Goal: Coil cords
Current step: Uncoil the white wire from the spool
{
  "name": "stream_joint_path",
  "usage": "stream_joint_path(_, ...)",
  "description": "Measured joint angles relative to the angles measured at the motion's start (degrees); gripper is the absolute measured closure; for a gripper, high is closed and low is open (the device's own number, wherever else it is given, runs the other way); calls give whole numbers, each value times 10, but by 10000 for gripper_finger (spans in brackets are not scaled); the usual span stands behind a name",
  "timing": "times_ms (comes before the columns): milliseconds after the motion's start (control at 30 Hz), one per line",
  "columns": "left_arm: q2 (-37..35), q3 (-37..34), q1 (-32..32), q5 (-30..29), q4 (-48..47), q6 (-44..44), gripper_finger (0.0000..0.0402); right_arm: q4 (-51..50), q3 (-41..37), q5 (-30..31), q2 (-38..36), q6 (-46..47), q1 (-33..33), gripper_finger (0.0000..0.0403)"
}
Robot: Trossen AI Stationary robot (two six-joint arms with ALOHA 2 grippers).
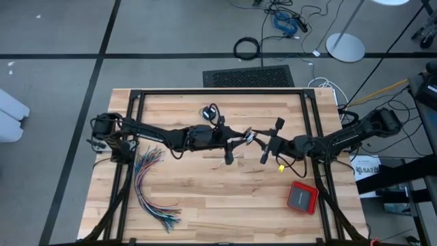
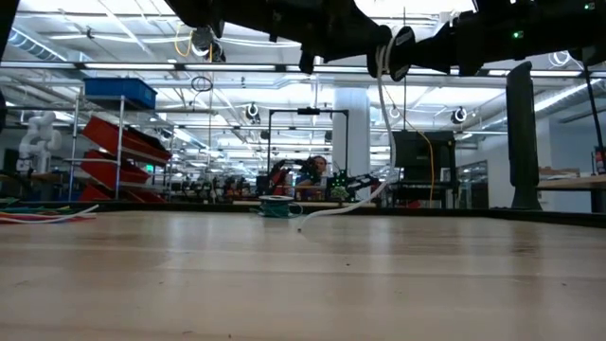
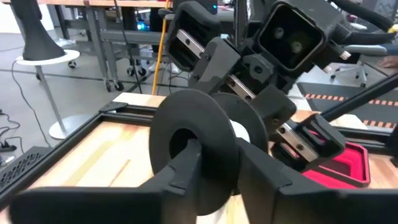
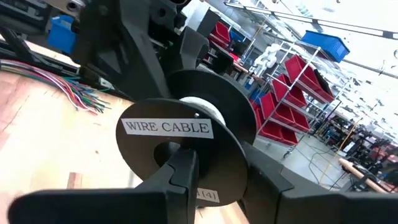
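Note:
Both arms meet above the table's middle at a black spool (image 1: 251,135) whose near flange is labelled WIRE CABLE (image 4: 168,127). White cord (image 4: 205,107) is wound on its core. One strand (image 2: 381,123) hangs down to the table, where its end (image 2: 327,212) lies. My right gripper (image 4: 221,177) is part open around the labelled flange. My left gripper (image 3: 222,171) is at the opposite flange (image 3: 186,124); whether it touches it cannot be told. A small teal coil (image 2: 276,206) lies on the table's far part (image 1: 210,111). My right gripper has the lower rim of the labelled flange (image 4: 186,158) between its two fingers, one finger at the labelled face and one behind it beside the core. It comes in level from the table's right. The spool is lifted clear, its axis about level.
A fan of many-coloured wires (image 1: 153,184) lies at the near left. A red case (image 1: 302,197) sits at the near right. The black frame rails (image 1: 218,91) run round the tabletop. Bare wood shows between the arms and the near edge.

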Motion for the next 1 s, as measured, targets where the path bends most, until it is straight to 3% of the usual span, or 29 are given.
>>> stream_joint_path(233,-32,0,1,6,-22,29,218,-5,1,33,-1,-8,17,319)
stream_joint_path(567,-74,-2,4,-1,-171,14,202,-59,1,31,-63,-5,32,332)
stream_joint_path(700,-59,-33,10,22,-128,-19,202,-70,1,21,-93,-3,41,341)
stream_joint_path(800,-39,-54,19,39,-39,-32,202,-80,1,-2,-102,7,44,341)
stream_joint_path(933,12,-48,32,103,61,-60,202,-79,0,-8,-102,14,44,339)
stream_joint_path(1000,37,-46,33,107,75,-71,202,-79,0,-8,-102,18,44,339)
